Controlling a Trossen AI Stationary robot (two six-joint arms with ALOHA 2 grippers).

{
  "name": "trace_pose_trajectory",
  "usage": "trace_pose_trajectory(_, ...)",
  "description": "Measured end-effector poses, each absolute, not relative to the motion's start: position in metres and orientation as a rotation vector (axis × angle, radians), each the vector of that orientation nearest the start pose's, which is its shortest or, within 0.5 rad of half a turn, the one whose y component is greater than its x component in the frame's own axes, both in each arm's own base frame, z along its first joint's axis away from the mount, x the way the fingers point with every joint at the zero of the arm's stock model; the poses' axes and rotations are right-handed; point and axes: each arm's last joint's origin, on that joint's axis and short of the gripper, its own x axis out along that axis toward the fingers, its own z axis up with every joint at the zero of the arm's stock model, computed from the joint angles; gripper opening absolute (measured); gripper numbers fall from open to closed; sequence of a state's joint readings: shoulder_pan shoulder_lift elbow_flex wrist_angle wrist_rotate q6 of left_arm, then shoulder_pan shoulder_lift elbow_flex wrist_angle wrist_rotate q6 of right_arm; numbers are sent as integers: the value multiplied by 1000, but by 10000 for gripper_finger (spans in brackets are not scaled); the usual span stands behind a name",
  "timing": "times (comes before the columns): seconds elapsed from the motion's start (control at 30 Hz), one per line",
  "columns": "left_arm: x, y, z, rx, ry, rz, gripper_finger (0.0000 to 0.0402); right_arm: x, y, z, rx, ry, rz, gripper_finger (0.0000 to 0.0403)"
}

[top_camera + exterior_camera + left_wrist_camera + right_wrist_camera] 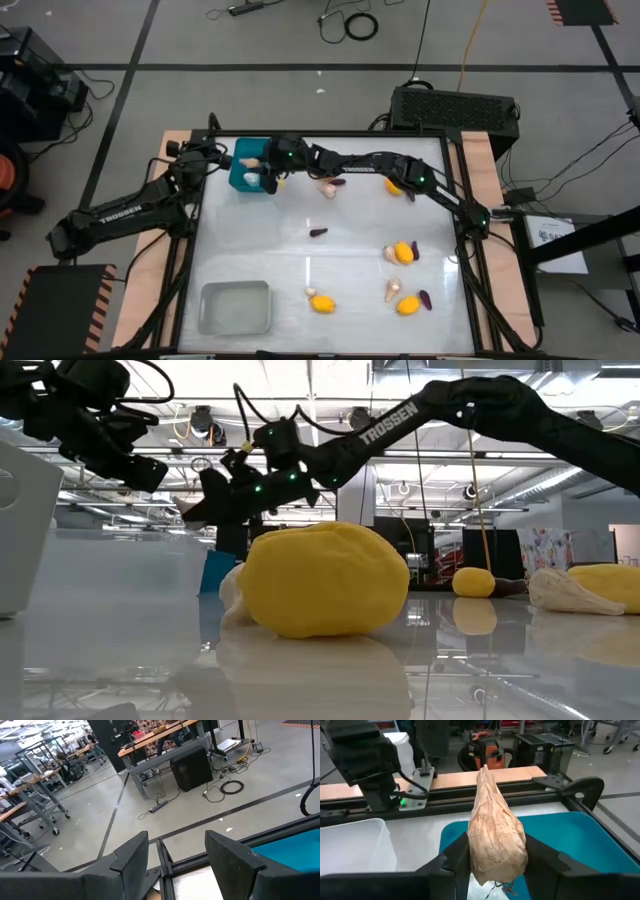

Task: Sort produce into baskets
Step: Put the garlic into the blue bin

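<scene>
Teal bin partly cut off.

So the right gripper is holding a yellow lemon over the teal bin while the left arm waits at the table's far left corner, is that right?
Not quite: the right gripper is shut on a whitish-beige garlic bulb, not a lemon, as the right wrist view shows. It does hold it over the teal bin, and the left gripper waits at the far left corner, holding nothing.
</scene>
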State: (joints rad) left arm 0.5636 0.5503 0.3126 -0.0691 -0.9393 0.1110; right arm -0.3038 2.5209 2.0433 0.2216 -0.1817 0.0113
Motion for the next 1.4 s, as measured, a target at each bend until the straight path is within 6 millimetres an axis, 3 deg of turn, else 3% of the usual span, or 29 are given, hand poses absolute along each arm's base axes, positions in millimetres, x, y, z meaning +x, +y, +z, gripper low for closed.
trace_pose_trajectory(0.17, 96, 88, 217, 152, 414, 1471, 203, 549, -170, 177, 82, 229, -226, 164)
trace_pose_trajectory(0.6, 96, 88, 217, 150, 404, 1472, 203, 546, -170, 183, 91, 252, -230, 254)
trace_pose_trajectory(0.8, 96, 88, 217, 149, 403, 1464, 203, 525, -163, 232, 91, 391, -222, 265)
trace_pose_trajectory(1.0, 98, 88, 218, 139, 386, 1410, 203, 477, -152, 287, 16, 658, -189, 258)
trace_pose_trajectory(1.17, 105, 87, 218, 111, 352, 1184, 203, 435, -147, 308, 100, 886, -199, 254)
trace_pose_trajectory(1.3, 114, 82, 220, 102, 301, 839, 203, 419, -140, 299, 195, 1076, -205, 254)
trace_pose_trajectory(1.4, 122, 77, 222, 107, 245, 546, 203, 417, -137, 281, 230, 1166, -207, 254)
